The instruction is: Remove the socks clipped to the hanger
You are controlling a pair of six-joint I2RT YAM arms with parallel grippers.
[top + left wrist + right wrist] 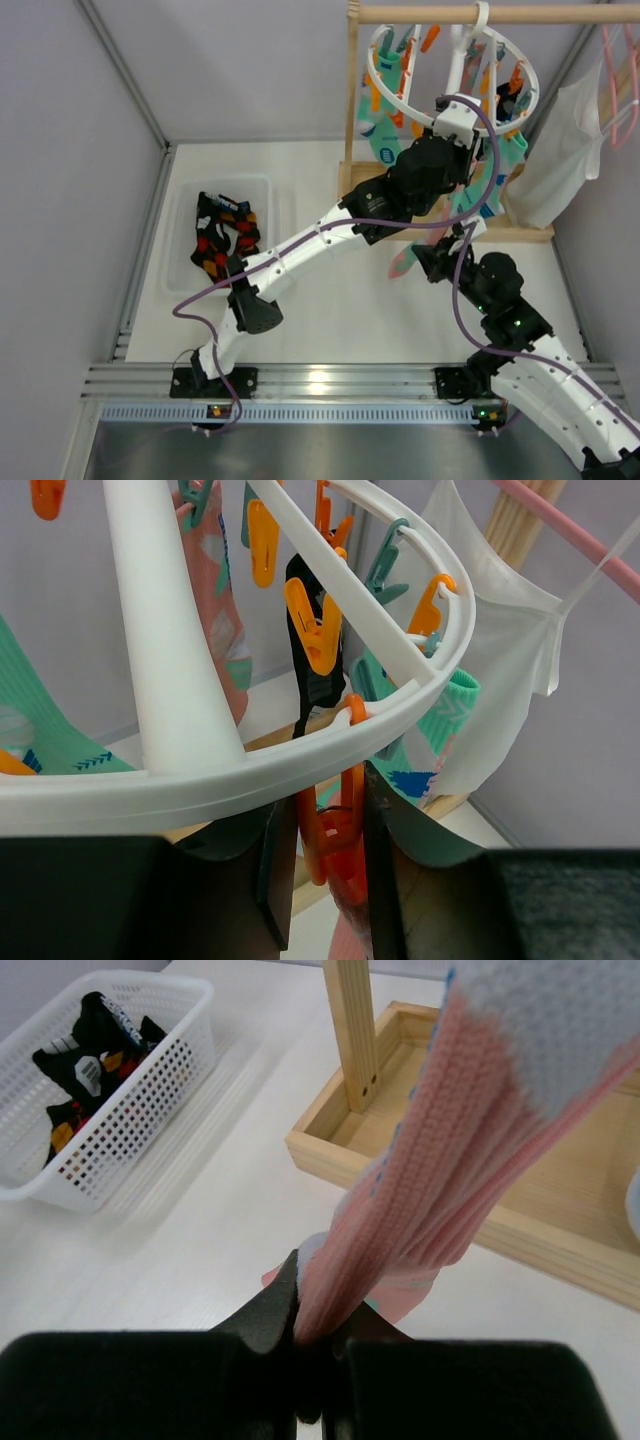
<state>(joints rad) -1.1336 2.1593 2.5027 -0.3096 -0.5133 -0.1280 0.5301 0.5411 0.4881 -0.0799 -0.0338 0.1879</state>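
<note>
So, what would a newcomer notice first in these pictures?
The white round hanger, full of orange and teal clips, hangs from a wooden rod at the far right. The left gripper is shut on an orange clip under its ring, while the right gripper pinches a pink sock lower down, above the table.

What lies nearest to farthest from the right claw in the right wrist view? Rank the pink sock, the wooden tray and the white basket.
1. The pink sock: pinched in the shut right claw, rising up and to the right.
2. The wooden tray: just beyond the claw, ahead and to the right.
3. The white basket: farthest, off at the upper left.
</note>
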